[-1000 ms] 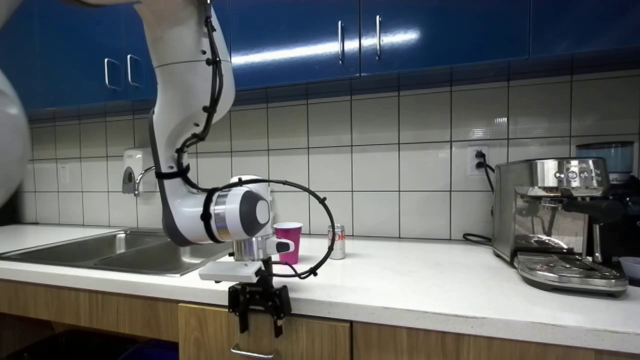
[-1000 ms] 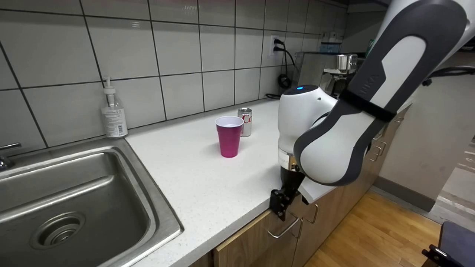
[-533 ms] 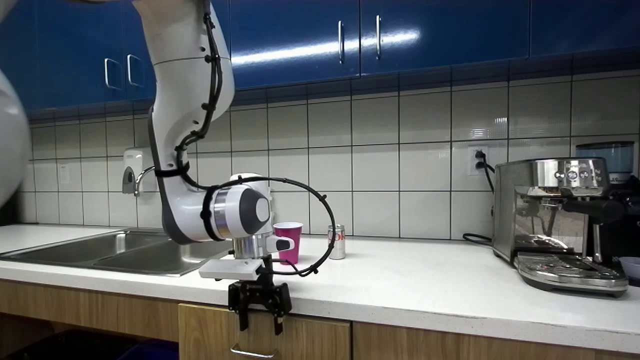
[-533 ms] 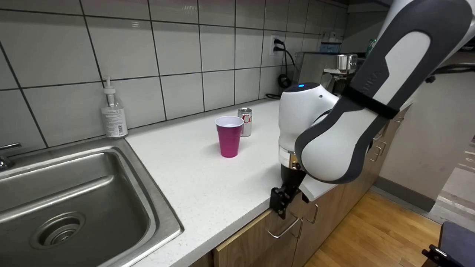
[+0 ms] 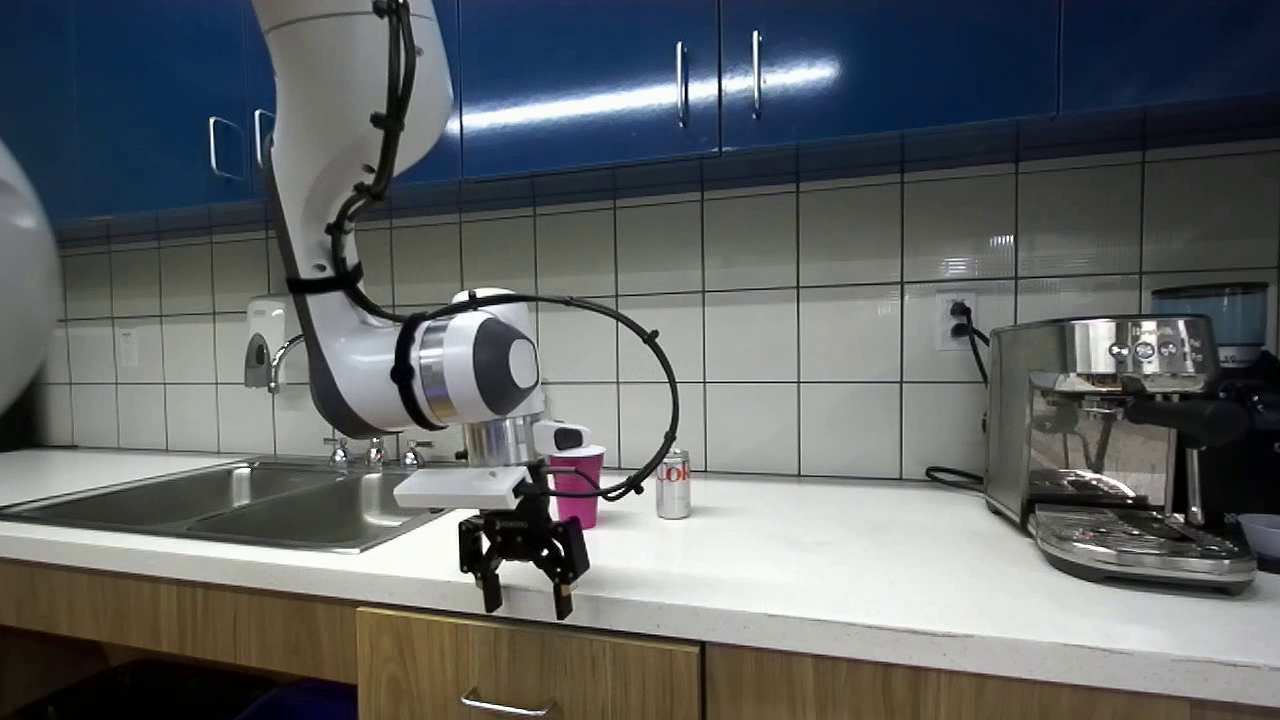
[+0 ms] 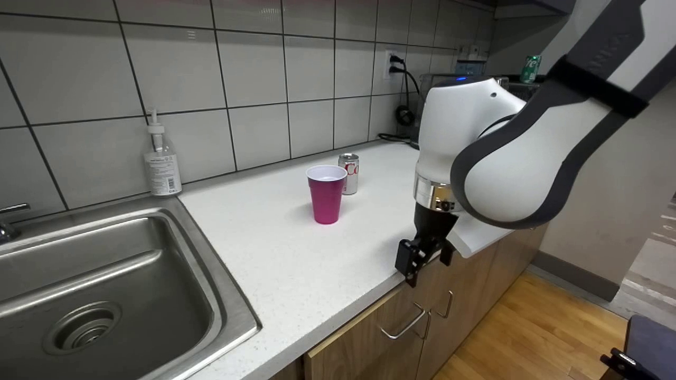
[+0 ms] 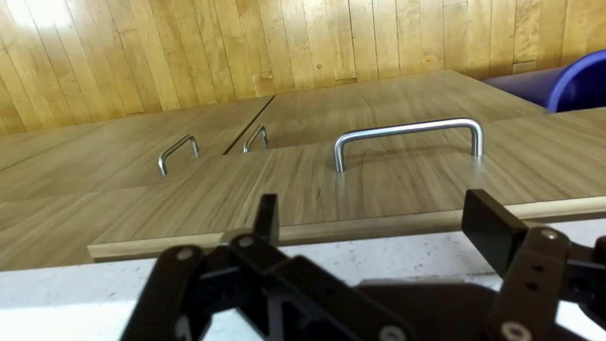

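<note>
The gripper [image 5: 527, 600] hangs at the near edge of the white counter [image 5: 850, 560], above a wood-fronted drawer [image 5: 600, 665]. Its 2 fingers [image 7: 492, 227] point down and stand wide apart, with open space between them. The drawer's metal handle [image 7: 409, 128] lies below the fingertips and apart from them; in the wrist view it shows between the 2 fingers, closer to the finger at right in that view. The drawer front juts out slightly from the wood beside it, and its pale top edge shows just below the counter's near edge. Whether a finger touches the counter is hard to tell.

Lower down, 2 more handles [image 7: 174, 148] sit on cabinet doors [image 7: 360, 111] over a plank floor [image 7: 284, 42], and part of a purple container [image 7: 525, 87] shows at the right of the wrist view.

Farther back on the counter, just right of the gripper in an exterior view, a magenta cup [image 6: 326, 200] with a white inside stands upright. A silver can [image 6: 352, 174] stands upright farther right, near the cup but apart from it. At left is a steel sink [image 6: 237, 316] with 2 basins, and a pump bottle [image 6: 162, 171] stands by its far edge. Toward the right stands a steel coffee machine [image 5: 1015, 430], with black cords [image 6: 406, 92] running from an outlet [image 5: 945, 335] on the tiled wall [image 5: 750, 340]. Blue cabinets [image 5: 600, 90] hang above.
</note>
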`<state>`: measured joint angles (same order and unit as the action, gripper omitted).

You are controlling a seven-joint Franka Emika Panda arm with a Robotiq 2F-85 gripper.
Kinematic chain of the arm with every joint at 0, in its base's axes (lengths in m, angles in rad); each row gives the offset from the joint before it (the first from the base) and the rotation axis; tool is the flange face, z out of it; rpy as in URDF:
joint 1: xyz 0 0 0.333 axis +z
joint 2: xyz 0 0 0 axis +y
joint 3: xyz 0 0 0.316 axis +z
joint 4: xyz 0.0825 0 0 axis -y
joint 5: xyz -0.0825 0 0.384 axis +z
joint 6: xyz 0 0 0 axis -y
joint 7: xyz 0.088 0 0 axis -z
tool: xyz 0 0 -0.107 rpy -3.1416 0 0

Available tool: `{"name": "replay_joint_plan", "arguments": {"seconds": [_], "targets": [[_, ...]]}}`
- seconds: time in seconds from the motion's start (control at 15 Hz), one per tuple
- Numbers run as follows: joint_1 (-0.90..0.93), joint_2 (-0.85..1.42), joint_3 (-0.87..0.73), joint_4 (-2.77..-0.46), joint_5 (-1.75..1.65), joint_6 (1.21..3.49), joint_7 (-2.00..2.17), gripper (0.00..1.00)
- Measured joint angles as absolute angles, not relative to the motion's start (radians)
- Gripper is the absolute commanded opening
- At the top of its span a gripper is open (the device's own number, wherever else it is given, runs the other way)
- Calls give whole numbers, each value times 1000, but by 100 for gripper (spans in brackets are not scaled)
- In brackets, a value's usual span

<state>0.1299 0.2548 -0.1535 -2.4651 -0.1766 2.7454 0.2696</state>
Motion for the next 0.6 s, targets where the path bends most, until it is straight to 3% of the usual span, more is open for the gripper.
{"name": "replay_joint_plan", "arguments": {"seconds": [0.6], "targets": [[119,39,-155,-2579,-249,2660,279,100]]}}
